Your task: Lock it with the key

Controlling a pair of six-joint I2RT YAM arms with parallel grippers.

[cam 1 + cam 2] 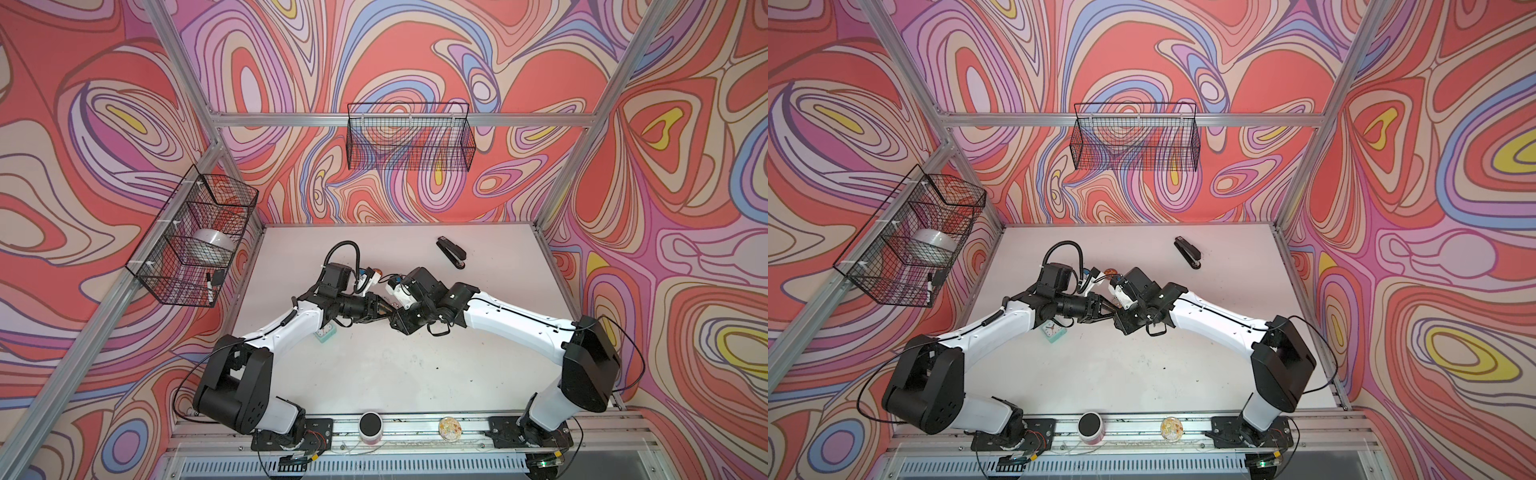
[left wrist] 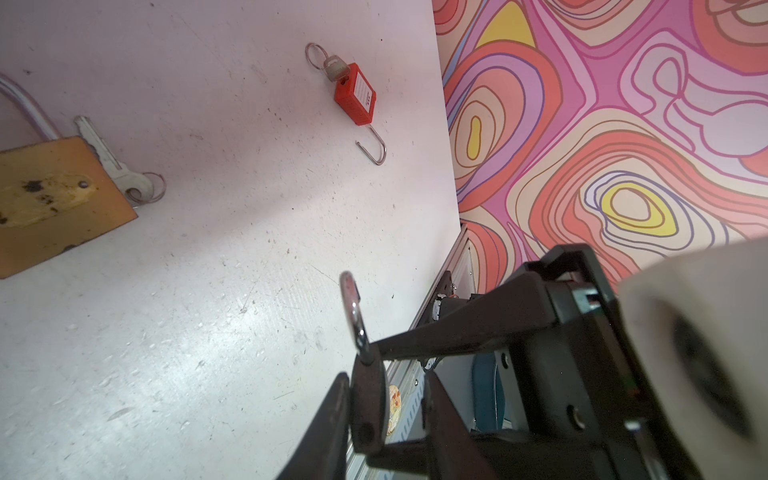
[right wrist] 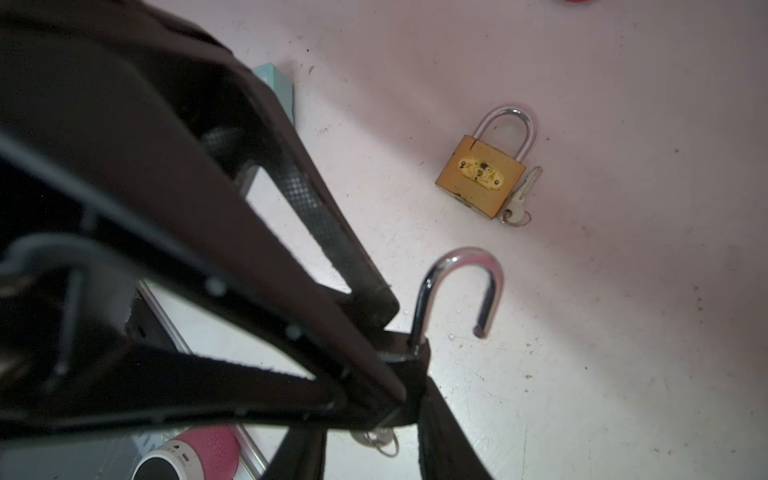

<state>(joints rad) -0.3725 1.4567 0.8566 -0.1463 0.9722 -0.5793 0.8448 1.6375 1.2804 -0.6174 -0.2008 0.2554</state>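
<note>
Two robot arms meet above the middle of the table (image 2: 166,332). The right hand (image 3: 374,419) is clenched on a black padlock (image 3: 409,361), held in the air with its silver shackle (image 3: 461,270) open. A blurred key ring (image 3: 376,440) hangs beneath it. The left hand (image 2: 386,395) brackets the lock body, partly open: one finger (image 2: 328,415) touches it and the other leaves a gap.

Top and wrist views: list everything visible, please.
black padlock: one, black, shackle open, in right claw
brass padlock: one, brass, on table
loose key: one, silver, beside brass padlock
red padlock: one, red, on table
stapler: one, black, far table
alarm clock: one, teal, beneath left arm
speaker: one, pink, front rail
wire baskets: two, black, walls
bowl: one, white, left basket
left claw: open, astride black padlock
right claw: shut on black padlock
</note>
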